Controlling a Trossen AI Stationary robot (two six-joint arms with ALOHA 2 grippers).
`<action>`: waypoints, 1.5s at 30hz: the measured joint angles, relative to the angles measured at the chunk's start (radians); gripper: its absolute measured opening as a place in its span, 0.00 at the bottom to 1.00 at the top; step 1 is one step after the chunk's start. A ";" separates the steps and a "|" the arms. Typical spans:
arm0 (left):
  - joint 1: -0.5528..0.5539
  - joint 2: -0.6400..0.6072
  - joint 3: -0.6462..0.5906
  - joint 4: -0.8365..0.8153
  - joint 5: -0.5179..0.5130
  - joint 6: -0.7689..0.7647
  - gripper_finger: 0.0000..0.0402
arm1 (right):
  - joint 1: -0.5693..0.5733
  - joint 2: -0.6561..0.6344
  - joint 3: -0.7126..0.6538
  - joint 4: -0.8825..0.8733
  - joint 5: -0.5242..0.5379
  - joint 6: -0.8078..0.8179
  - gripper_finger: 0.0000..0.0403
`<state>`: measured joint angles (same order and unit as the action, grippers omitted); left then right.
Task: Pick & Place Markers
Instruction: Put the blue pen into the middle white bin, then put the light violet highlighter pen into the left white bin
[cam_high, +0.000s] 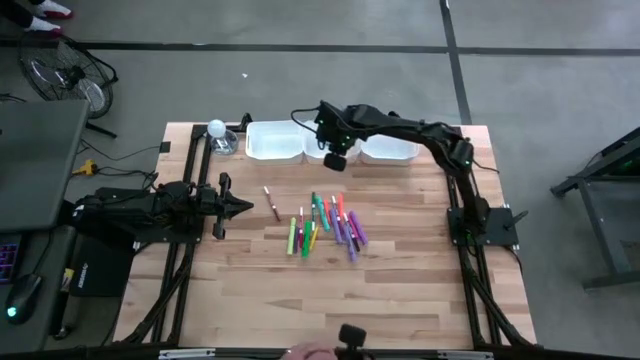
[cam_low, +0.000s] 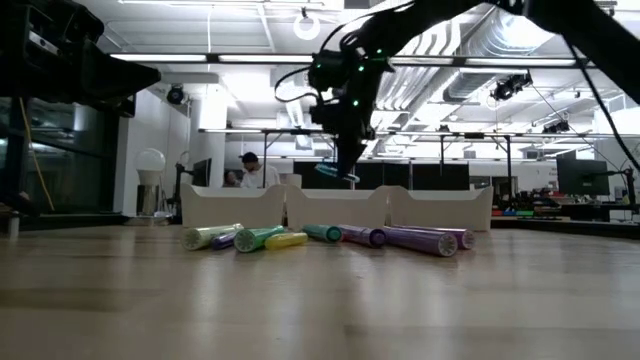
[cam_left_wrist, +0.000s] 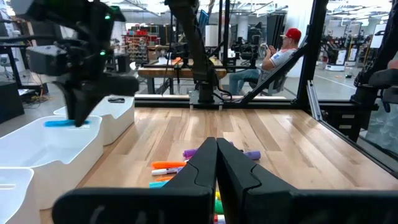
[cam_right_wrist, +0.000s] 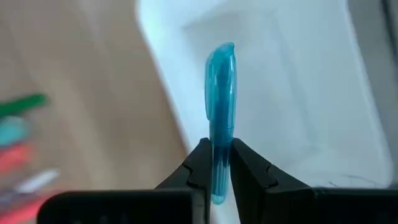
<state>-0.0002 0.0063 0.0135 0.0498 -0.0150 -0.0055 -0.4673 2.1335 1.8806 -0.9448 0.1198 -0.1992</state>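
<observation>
A loose heap of coloured markers (cam_high: 325, 225) lies on the wooden table's middle, and one more marker (cam_high: 272, 203) lies apart to its left. My right gripper (cam_high: 337, 158) hangs over the middle white tray (cam_high: 330, 150) at the far edge, shut on a blue marker (cam_right_wrist: 219, 93). The low view shows that blue marker (cam_low: 333, 173) in the air above the trays. My left gripper (cam_high: 240, 207) waits shut, left of the heap and above the table, touching nothing. My right gripper pinches the blue marker near one end (cam_right_wrist: 219, 155) between its two fingers. The fingers come from above, pointing down, and lie across the marker. It lies about level, lifted clear above the middle tray (cam_left_wrist: 56, 146), with its long free part (cam_left_wrist: 56, 123) sticking out to one side.
Three white trays (cam_high: 275, 140) (cam_high: 390, 150) stand in a row along the far edge. A clear bulb-like object (cam_high: 218, 133) stands at the far left corner. A person's hand (cam_high: 310, 352) shows at the near edge. Bare wood lies near the heap's front.
</observation>
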 joint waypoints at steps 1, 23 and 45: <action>0.000 0.000 0.000 0.000 0.000 0.000 0.00 | -0.004 0.019 0.023 -0.007 0.017 -0.026 0.09; 0.000 0.000 0.000 0.000 0.000 0.000 0.00 | -0.057 0.247 0.232 -0.108 0.023 -0.326 0.10; 0.000 0.000 0.000 0.000 0.000 0.000 0.00 | -0.047 0.246 0.231 -0.169 0.031 -0.299 0.25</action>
<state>-0.0006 0.0066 0.0135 0.0498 -0.0147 -0.0051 -0.5147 2.3794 2.1120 -1.1133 0.1506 -0.4980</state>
